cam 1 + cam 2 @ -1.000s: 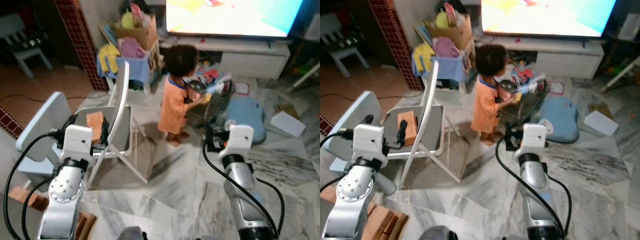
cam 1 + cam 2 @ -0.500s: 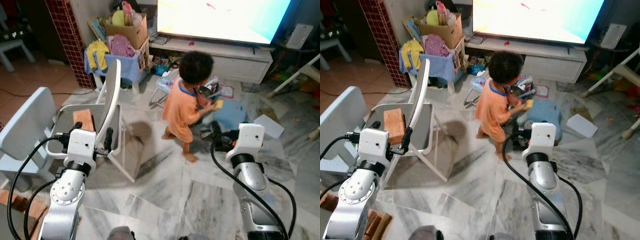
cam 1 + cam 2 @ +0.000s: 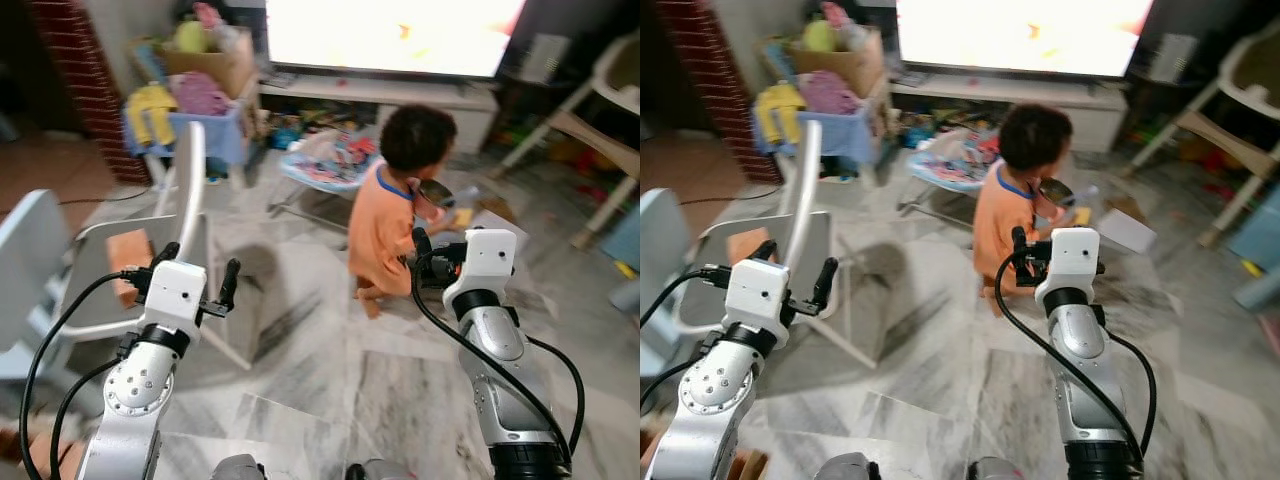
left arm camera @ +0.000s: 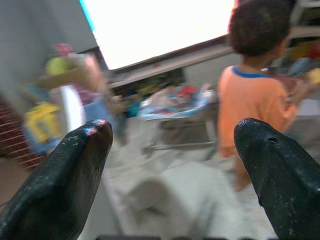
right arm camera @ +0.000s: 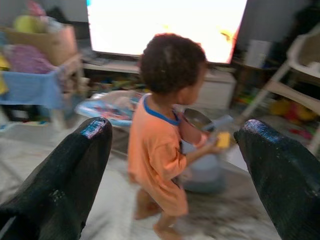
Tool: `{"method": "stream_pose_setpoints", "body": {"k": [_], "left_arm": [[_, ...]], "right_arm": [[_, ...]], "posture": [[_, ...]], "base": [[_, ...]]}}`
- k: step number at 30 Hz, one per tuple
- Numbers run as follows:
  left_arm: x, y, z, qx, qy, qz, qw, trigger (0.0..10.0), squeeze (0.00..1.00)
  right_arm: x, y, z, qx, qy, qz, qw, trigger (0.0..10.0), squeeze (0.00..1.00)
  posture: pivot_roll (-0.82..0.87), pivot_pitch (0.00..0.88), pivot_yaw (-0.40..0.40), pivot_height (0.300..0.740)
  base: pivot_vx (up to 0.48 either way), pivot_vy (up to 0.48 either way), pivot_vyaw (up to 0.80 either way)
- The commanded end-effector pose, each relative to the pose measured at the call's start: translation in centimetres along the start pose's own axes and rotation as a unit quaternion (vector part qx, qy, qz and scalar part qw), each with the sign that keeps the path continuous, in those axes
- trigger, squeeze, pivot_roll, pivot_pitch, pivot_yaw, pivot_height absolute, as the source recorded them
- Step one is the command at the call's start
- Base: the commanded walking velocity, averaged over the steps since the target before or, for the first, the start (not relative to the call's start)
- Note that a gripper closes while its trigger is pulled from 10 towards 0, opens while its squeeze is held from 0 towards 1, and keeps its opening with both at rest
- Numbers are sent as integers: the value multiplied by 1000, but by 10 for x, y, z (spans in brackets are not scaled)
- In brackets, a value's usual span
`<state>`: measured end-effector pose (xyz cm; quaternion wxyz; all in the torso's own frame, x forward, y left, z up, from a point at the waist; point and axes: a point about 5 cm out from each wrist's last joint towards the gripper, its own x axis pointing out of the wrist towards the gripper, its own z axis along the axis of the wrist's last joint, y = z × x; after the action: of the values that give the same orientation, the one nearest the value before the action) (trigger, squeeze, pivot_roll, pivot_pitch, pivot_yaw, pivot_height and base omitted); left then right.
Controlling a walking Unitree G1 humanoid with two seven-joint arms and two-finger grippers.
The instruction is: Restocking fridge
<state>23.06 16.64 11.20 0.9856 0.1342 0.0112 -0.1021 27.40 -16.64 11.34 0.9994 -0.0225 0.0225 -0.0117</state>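
Swung right since a second ago: whole view shifted, so the white folding chair (image 3: 190, 215) with the orange block (image 3: 128, 275) on its seat now sits further left, and the bright TV (image 3: 395, 35) fills the far top. Camera movement, not the furniture. Blurred all over.

Small person in an orange shirt (image 3: 385, 225) really has moved — from beside the chair to right of centre, now just beyond the right gripper (image 3: 1019, 243), holding a metal bowl (image 5: 197, 119) and something yellow (image 5: 223, 139).

Left gripper (image 3: 197, 270) raised near the chair, fingers (image 4: 75, 175) spread wide, nothing between them. Right gripper likewise parted and empty, fingers (image 5: 70, 170) framing the person. Baby bouncer (image 3: 325, 165) far centre, cluttered blue table (image 3: 195, 125) far left, marble floor (image 3: 330, 380) underfoot. No fridge anywhere to be seen, nor any goods for it.
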Motion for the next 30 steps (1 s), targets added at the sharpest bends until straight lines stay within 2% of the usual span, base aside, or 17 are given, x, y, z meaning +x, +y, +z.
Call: {"method": "stream_pose_setpoints", "body": {"k": [1, 14, 22, 30], "left_arm": [[0, 2, 5, -3, -8, -1, 1000, 10000, 0], [0, 3, 7, 4, -16, 13, 1000, 10000, 0], [1, 4, 6, -16, -9, 17, 1000, 10000, 0], [1, 5, 6, -16, -5, 24, 1000, 10000, 0]], "right_arm": [[1, 3, 3, -2, -2, 6, 1000, 10000, 0], [6, 4, 5, -4, -1, 13, 1000, 10000, 0], [7, 3, 5, 2, -1, 14, 1000, 10000, 0], [10, 2, 7, 1, -5, 15, 1000, 10000, 0]], "posture": [[97, 32, -13, 740], [111, 37, -25, 740], [111, 38, -26, 740], [113, 40, -27, 740]], "base": [[0, 0, -800], [0, 0, -800], [0, 0, -800], [-340, 0, 0]]}}
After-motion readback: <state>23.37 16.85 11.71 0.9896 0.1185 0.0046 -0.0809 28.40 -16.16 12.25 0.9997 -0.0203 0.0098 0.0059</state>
